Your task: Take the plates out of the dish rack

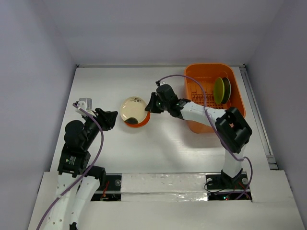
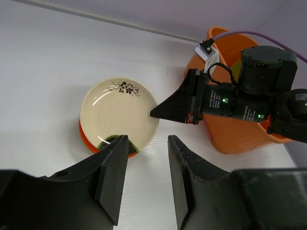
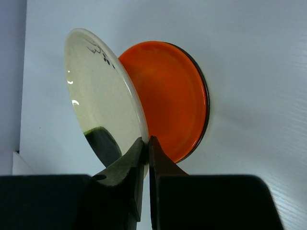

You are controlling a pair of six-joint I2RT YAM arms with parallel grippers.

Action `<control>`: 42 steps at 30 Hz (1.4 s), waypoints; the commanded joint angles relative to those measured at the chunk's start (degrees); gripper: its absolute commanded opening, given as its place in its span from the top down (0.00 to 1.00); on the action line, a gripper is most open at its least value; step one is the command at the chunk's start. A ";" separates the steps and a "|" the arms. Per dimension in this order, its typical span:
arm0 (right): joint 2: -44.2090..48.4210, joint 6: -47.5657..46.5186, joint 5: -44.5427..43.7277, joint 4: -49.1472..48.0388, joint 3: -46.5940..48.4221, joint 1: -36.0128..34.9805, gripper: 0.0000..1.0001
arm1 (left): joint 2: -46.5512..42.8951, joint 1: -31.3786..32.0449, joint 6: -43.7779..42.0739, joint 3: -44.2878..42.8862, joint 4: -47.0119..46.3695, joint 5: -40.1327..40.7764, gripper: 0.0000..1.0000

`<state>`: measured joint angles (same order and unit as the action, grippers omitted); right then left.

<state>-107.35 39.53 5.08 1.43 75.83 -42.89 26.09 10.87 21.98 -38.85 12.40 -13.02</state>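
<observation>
- Plainly, the right tool (image 3: 146, 149) was pressed together on the rim of a cream plate (image 3: 100, 100), pinching its near edge, with its fingers (image 3: 125, 167) almost meeting.
- That cream plate carried a small dark flower sprig near its rim.
- It was tilted over an orange plate (image 3: 172, 105), which lay flat on the white tabletop (image 1: 172, 148).
- Whether the two plates touched at the pinched edge could not be told.
- Both plates were near the middle of the tabletop, to the left of the dish rack (image 1: 211, 67) and apart from it.
- The left tool (image 2: 144, 172) stood spread with nothing between its fingers, hovering near the pair of plates on the side opposite the right tool.
- Inside the dish rack, two plates stood upright on edge toward its far right part.
- These were a yellow-green plate (image 1: 219, 91) and, just behind it, a dark plate (image 1: 227, 88).
- The right arm stretched over the near left part of the rack toward the plates on the tabletop.
</observation>
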 commanded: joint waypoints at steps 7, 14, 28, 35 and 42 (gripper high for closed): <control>-0.93 2.13 1.69 -6.79 -1.48 -0.96 0.87 | 0.11 0.20 0.17 0.36 -2.21 -0.34 0.64; -0.76 -0.06 0.28 -4.42 -1.83 -0.96 0.61 | 0.02 0.20 0.26 0.44 -2.12 -0.34 0.64; 12.68 -9.45 -15.96 9.17 -2.45 -1.49 0.61 | -0.34 0.20 0.26 0.44 -2.12 -0.26 0.64; 24.72 -14.30 -42.51 18.95 -3.59 5.77 1.00 | -0.42 0.20 0.26 0.44 -2.21 -0.52 0.64; 25.71 -18.08 -55.62 25.47 -4.11 21.17 0.94 | -1.21 0.20 0.26 0.53 -2.38 -0.70 0.65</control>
<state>-79.66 24.49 -40.23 21.65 72.34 -25.65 25.85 10.87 21.98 -38.85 12.40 -13.08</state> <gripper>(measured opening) 0.041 0.353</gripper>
